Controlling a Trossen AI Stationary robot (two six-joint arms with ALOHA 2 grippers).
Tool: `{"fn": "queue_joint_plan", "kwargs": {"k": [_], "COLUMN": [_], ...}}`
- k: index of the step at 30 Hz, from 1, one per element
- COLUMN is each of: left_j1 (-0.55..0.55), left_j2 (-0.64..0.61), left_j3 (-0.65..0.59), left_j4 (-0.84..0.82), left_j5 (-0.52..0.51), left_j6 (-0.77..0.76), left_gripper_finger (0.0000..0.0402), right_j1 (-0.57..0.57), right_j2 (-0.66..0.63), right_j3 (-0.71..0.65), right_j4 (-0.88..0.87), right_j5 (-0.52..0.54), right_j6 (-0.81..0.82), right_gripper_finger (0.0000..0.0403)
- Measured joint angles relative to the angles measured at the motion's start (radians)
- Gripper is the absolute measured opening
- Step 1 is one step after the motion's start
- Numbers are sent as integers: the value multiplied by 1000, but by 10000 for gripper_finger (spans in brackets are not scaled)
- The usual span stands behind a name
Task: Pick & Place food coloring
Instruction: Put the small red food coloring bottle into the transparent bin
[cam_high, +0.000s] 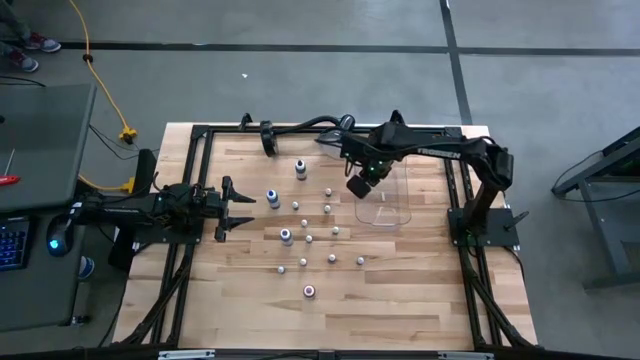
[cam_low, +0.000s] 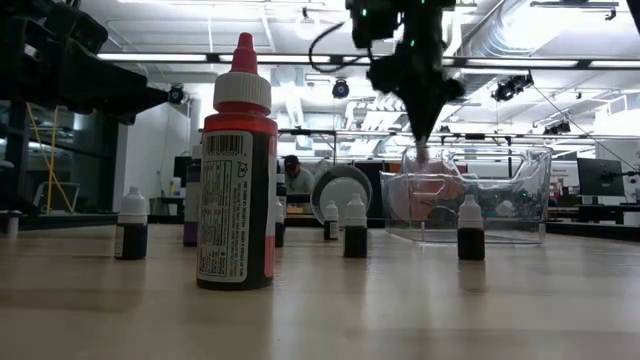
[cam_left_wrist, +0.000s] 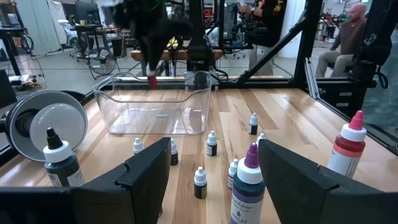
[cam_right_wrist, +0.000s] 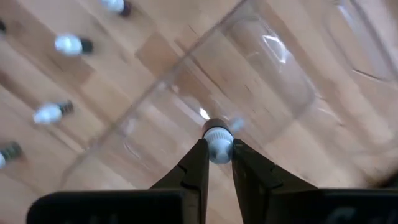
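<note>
Small white-capped food coloring dropper bottle (cam_right_wrist: 218, 144) pinched at the cap between the two dark fingers (cam_right_wrist: 194, 171) of the right pincer (cam_right_wrist: 216, 163), jaws nearly closed on it. Held in the air above the left part of the clear rectangular plastic tray (cam_high: 385, 205), not yet inside. Scattered over the pale wooden worktop (cam_high: 400, 290) to the tray's left: more tiny white-capped bottles (cam_high: 307, 238), standing upright and apart; among them a larger blue one (cam_high: 272, 197) and, nearest the low camera, a tall red bottle with a red tip (cam_low: 236, 170). Left pincer (cam_high: 240, 210) hovering at the worktop's left edge, jaws spread wide, gripping nothing, pointed toward the bottles. Round silver lamp head (cam_left_wrist: 46, 124) beside the tray.
</note>
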Motion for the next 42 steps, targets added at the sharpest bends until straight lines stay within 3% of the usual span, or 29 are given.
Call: {"fn": "queue_joint_plan", "kwargs": {"k": [20,42], "left_j1": [0,0], "left_j2": [0,0], "left_j3": [0,0], "left_j4": [0,0], "left_j5": [0,0], "left_j6": [0,0], "left_gripper_finger": [239,239], "right_j1": [-149,-182], "right_j2": [1,26], "right_j3": [-284,-332], "right_j4": [448,559], "right_j5": [17,43], "right_j6": [118,112], "right_gripper_finger": [54,54]}}
